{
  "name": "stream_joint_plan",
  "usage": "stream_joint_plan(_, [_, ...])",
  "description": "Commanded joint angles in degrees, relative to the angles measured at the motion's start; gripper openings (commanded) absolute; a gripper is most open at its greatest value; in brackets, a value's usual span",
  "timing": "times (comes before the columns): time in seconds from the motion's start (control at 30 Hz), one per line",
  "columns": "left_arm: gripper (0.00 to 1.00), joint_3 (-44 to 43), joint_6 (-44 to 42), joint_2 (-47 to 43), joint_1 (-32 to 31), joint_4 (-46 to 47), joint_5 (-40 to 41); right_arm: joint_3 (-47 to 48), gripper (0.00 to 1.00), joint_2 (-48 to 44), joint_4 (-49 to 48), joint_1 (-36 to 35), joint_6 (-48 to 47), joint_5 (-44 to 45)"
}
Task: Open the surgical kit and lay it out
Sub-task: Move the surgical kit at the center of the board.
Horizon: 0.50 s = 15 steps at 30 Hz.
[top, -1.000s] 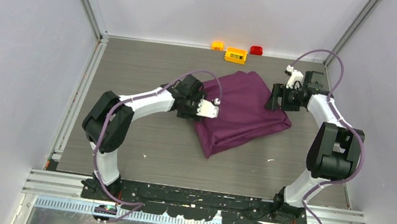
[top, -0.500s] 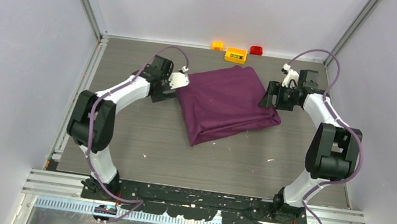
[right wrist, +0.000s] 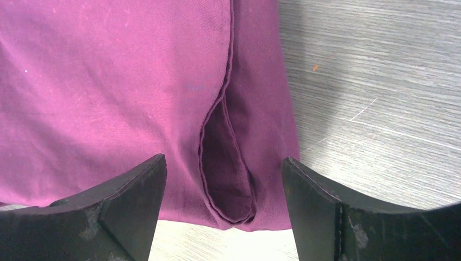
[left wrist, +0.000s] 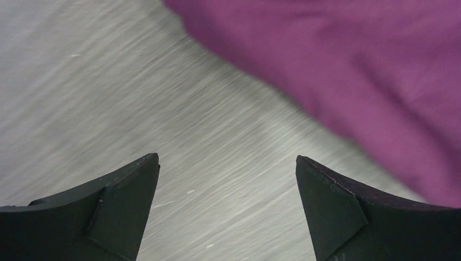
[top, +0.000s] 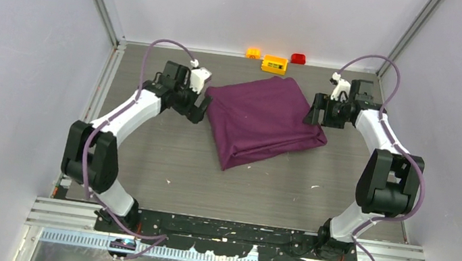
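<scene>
Lying folded shut in the upper middle of the overhead frame, the purple cloth [top: 262, 122] hid whatever the kit held. The left gripper [left wrist: 227, 163] hung over bare table [left wrist: 108, 81] just beside the cloth's left edge, jaws spread wide and empty. The right gripper [right wrist: 223, 159], less wide and also empty, straddled a loose hemmed flap [right wrist: 224, 136] at the right edge, probably chosen as the place to start unfolding. Toy bricks [top: 274, 63] sat beyond, against the back wall.

Top view: high above near edge, looks down on whole table [top: 163, 155]. Both wrist views: close, low, angled down; each shares purple cloth [top: 260, 121] edge with top view.
</scene>
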<state>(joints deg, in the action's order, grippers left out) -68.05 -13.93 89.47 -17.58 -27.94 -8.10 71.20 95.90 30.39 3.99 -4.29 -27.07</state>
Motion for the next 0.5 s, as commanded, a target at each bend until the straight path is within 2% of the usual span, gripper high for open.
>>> stream_joint_plan(0.0, [0.98,-5.9,20.4,5.9,0.2,-0.8,-14.8,3.5,0.81,0.1,1.7,0.1,-1.1,0.2])
stream_joint_plan(0.13, [0.95,-9.7,28.3,10.4,0.6,-0.3,-21.9,3.0,0.82,1.4,1.9,0.1,-1.3,-0.4])
stream_joint_plan(0.33, [0.93,-9.5,35.7,14.4,0.6,3.9,-19.8,3.0,0.81,4.1,2.4,0.1,-1.0,-2.7])
stream_joint_plan(0.47, [0.85,-11.1,38.3,18.8,0.6,4.3,-23.7,3.3,0.80,5.5,2.4,-0.6,-0.3,-4.7])
